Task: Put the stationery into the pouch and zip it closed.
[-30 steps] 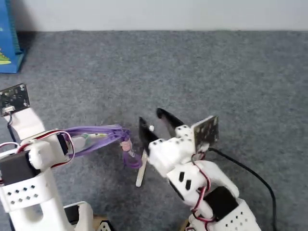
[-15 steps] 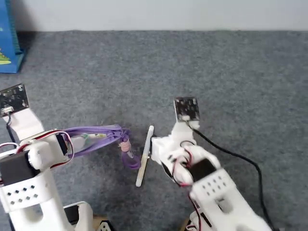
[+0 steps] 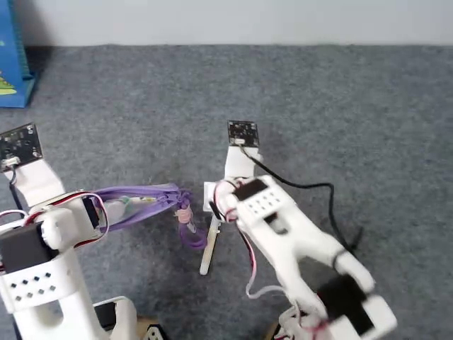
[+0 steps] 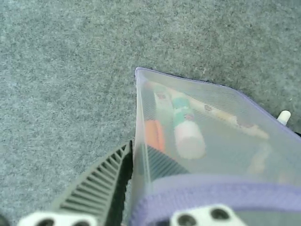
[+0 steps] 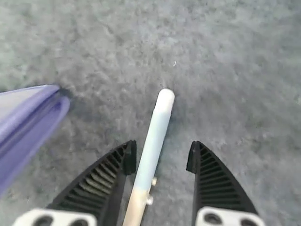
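Right pincer [image 5: 161, 148], released, straddles the pen [image 5: 160, 117]; left pincer [image 4: 141, 162] grasps the pouch [image 4: 211, 141]. Pen seems light, stiff, slippery: pinch mid-barrel.

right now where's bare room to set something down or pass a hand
The wide grey carpet beyond both arms, up to the white wall, is bare but for the blue thing at far left. Crowded: mid-front, where the purple translucent zip pouch ends close beside the white pen, the open right gripper straddling that pen.

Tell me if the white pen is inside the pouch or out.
Out. The pen lies on the grey mat beside the pouch, between the right gripper's open fingers.
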